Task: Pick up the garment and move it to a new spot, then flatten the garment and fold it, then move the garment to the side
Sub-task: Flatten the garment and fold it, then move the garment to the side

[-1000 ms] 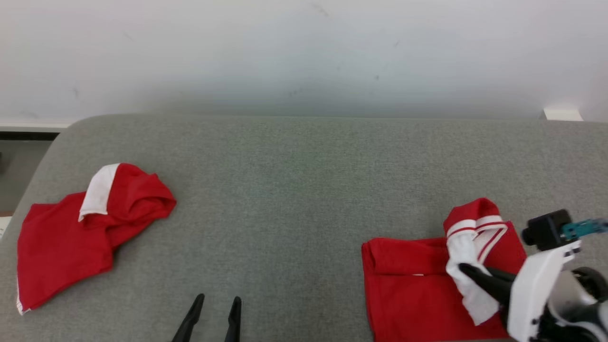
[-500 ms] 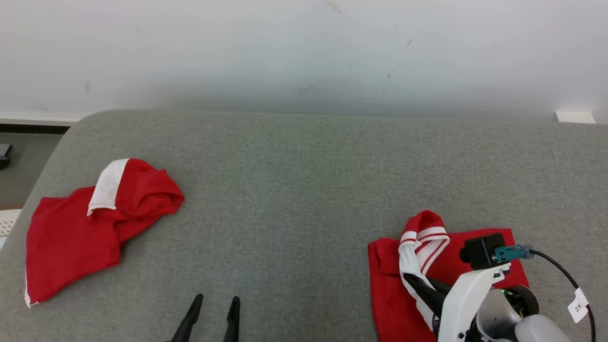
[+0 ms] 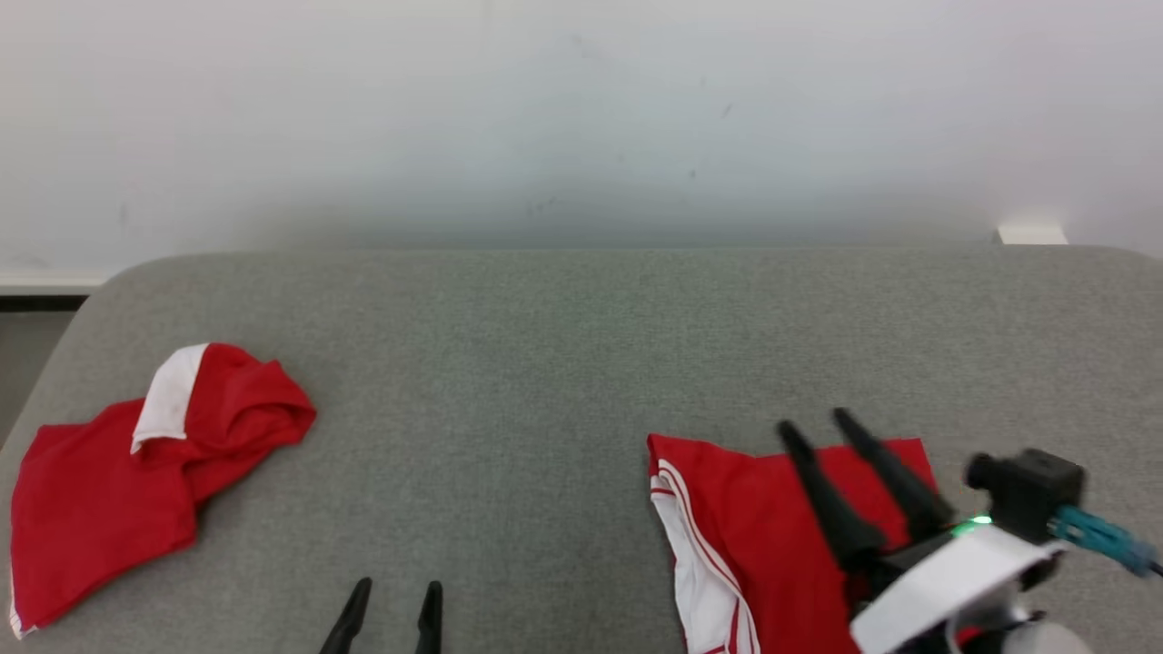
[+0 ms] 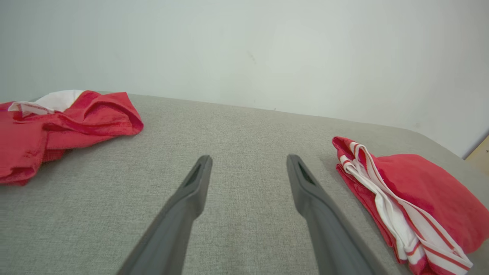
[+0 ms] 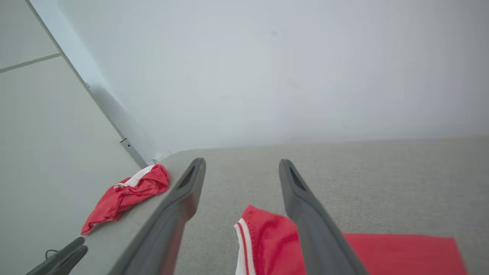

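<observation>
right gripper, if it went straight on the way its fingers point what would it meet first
Likely nothing close: the open right gripper points over the folded red garment toward bare grey padded surface, then the white wall. Which comes first is unclear from depth.

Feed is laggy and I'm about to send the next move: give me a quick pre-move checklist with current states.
1. Right gripper open, nothing held: ok.
2. Its tips lifted off the folded garment: cannot tell.
3. The folded garment resting on the grey surface: ok.
4. Left gripper open, empty, apart from both garments: ok.
5. Crumpled garment flattened: not ok, it lies bunched at the left.
</observation>
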